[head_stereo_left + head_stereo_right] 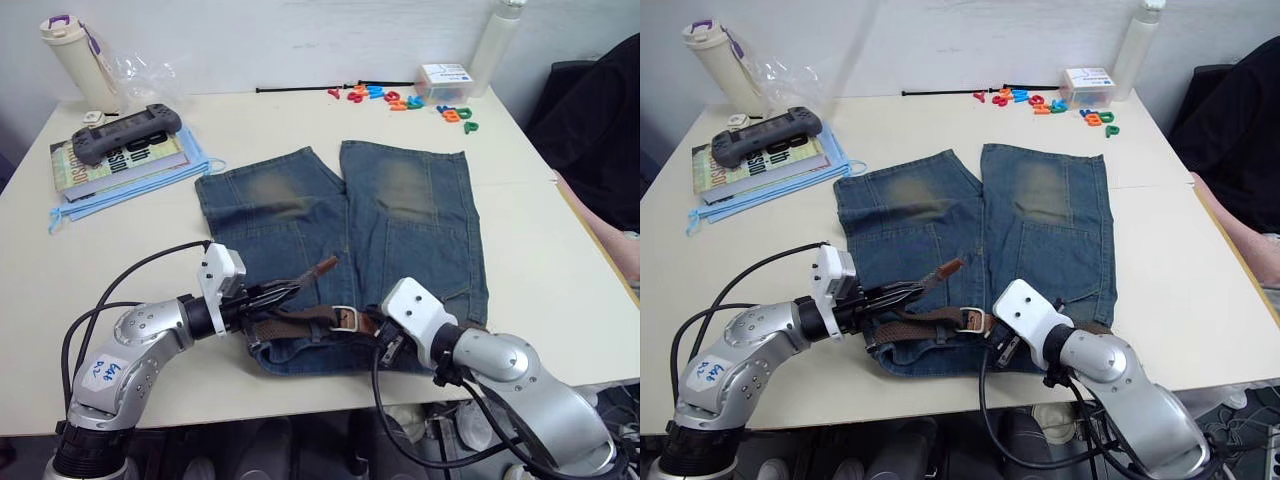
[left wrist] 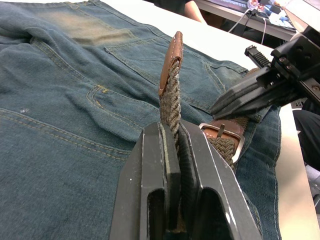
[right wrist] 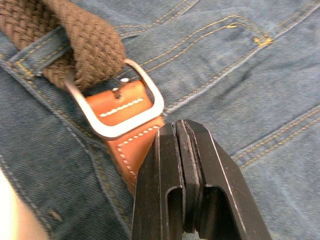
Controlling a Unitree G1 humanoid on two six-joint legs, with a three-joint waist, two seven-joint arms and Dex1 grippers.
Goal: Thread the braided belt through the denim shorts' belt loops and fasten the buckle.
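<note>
Braided belt [image 1: 300, 322] lies along the denim shorts' [image 1: 400, 215] waistband, its tail clenched in my left claw [image 2: 172, 150], so I pull steadily while my closed, empty right claw [image 3: 184, 145] moves beside the buckle [image 3: 120, 110].

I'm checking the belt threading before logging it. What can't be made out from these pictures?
- Belt loops: head views, too small and covered by the braided belt.
- Prong seated in the weave or not: the buckle, right wrist view, braid covers its tip.
- Belt's right end: hidden under the right pincer.
</note>
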